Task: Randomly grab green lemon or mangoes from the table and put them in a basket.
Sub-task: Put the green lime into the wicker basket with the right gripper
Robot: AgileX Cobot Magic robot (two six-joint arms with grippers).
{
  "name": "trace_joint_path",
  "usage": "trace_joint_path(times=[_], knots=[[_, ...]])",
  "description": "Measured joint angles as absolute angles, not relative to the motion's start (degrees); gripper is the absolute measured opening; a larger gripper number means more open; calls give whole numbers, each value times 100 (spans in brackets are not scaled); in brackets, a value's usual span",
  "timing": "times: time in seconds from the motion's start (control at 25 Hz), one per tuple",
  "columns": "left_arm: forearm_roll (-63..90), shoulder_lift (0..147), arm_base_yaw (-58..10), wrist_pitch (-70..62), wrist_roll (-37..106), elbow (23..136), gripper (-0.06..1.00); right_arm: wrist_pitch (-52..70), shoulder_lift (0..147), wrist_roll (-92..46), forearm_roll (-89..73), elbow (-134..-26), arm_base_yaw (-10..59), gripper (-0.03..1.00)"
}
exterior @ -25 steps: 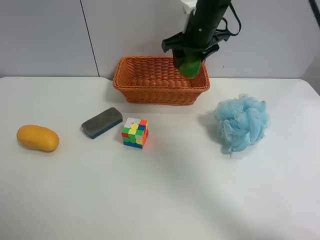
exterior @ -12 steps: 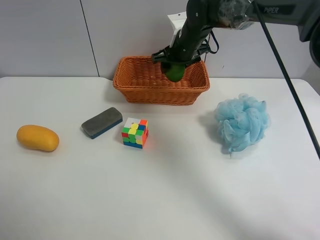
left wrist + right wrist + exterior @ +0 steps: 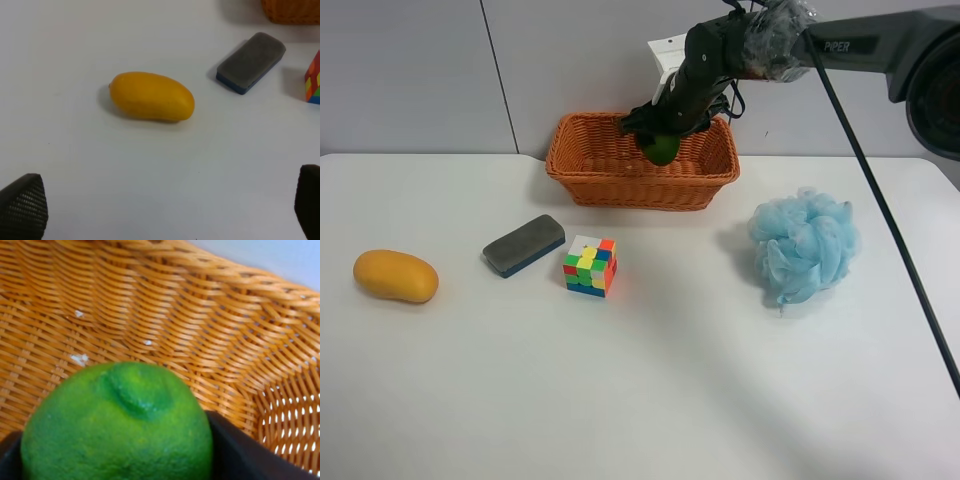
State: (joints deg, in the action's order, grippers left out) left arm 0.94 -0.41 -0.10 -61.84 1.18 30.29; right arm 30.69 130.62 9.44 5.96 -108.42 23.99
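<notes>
The green lemon [image 3: 660, 150] hangs inside the orange wicker basket [image 3: 610, 185], low by its back wall. My right gripper [image 3: 666, 130] is shut on it; this is the arm reaching in from the exterior high view's right. The right wrist view shows the lemon [image 3: 120, 430] between dark fingers, with the basket's weave [image 3: 150, 305] close behind. The yellow-orange mango [image 3: 395, 276] lies on the white table [image 3: 670, 390] at the view's left. The left wrist view shows the mango [image 3: 151, 96] ahead of my open, empty left gripper [image 3: 165, 205].
A grey-and-blue eraser [image 3: 523, 245] and a colourful puzzle cube [image 3: 589, 265] lie in front of the basket. A light-blue bath pouf [image 3: 804, 245] sits at the right. The eraser [image 3: 251, 62] and the cube's edge [image 3: 313, 80] show beyond the mango.
My right gripper has carried the green lemon leftward and down, from above the basket's right rim into the basket. Nothing else has moved.
</notes>
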Motion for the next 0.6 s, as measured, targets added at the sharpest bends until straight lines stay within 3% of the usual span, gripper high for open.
trace_joint_path(times=[0.16, 0.36, 0.6], knots=[[94, -41, -10, -6184, 118, 3029, 99, 3075, 13062, 944, 603, -10842, 2399, 65], [94, -41, -10, -6184, 118, 3029, 99, 3068, 13062, 944, 609, -10842, 2399, 94], [94, -41, -10, -6184, 118, 3029, 99, 3079, 13062, 940, 695, -10848, 2399, 99]])
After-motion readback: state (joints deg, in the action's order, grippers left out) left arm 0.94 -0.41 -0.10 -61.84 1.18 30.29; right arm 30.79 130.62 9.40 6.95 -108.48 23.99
